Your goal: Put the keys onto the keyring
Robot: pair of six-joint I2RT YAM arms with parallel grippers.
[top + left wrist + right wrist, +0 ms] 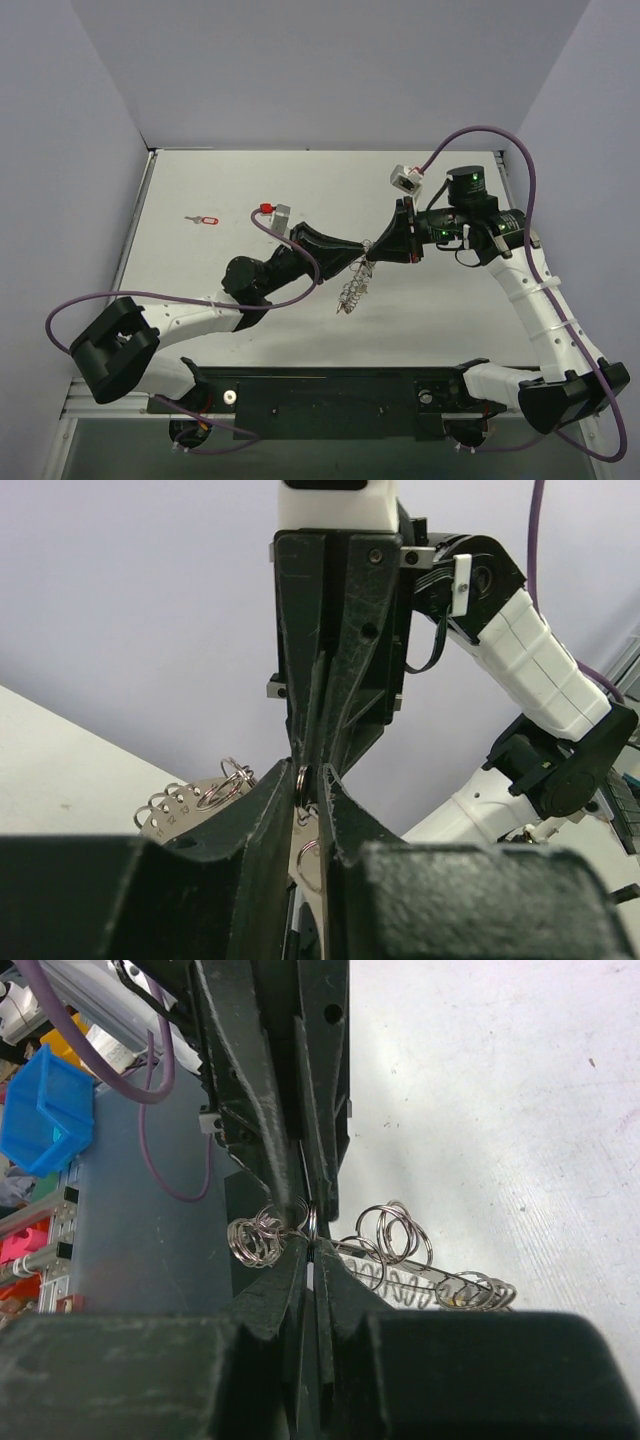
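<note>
Status: this is the ring-handling step, no key threaded yet. The keyring (354, 287) hangs in mid-air over the middle of the table (250, 180), dangling from where the two claws meet tip to tip. The right gripper (314, 1250) is clenched on one thin wire loop of the bunch and looks to be carrying the load. The left gripper (307, 783) shows a slim gap between its jaws with that same loop standing in it; can't tell if it's pinching or free. The only key I can find is the red-headed key (205, 219), flat on the table far left, well apart from both arms (other keys, if any, not visible). Next move, my read: left opens and backs off a little, then closes again near the ring, and right lets go just after. Materials: the ring is bright springy wire, overlapping split coils strung along a flat silvery plate (185, 810) with tiny stamped marks; slick, likely to swing. The key is a thin metal blade with a plastic head, lying flush, so awkward to get under. Both grippers are matte black grainy plastic. The table is matte white, lightly scuffed.
</note>
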